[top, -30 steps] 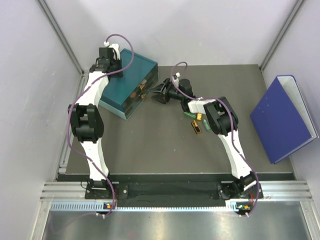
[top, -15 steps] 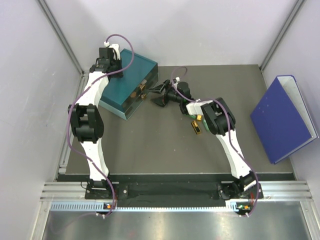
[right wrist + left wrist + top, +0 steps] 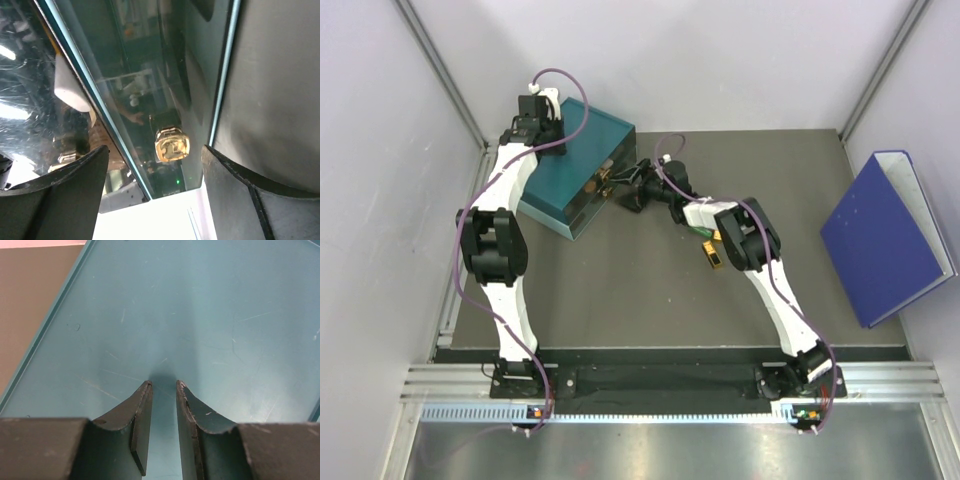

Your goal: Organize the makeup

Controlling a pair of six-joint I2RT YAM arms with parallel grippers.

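The teal drawer box (image 3: 582, 150) stands at the back left, its clear drawer fronts carrying gold knobs (image 3: 609, 169). My right gripper (image 3: 628, 188) is open at the drawer front. In the right wrist view a gold knob (image 3: 172, 145) sits between its spread fingers (image 3: 154, 148), untouched. A few makeup pieces lie on the mat under my right forearm: a green tube (image 3: 702, 231), an orange piece (image 3: 718, 236) and a black-and-gold stick (image 3: 714, 253). Tan items show dimly through the drawer front (image 3: 97, 137). My left gripper (image 3: 542, 112) rests over the box top (image 3: 200, 315), its jaws (image 3: 163, 386) nearly together and holding nothing.
A big blue binder (image 3: 885, 235) leans against the right wall. The dark mat (image 3: 640, 290) ends at a black rail in front. White enclosure walls stand on the left, back and right.
My right gripper has moved slightly left at the drawer front of the teal box. The left arm has not moved.
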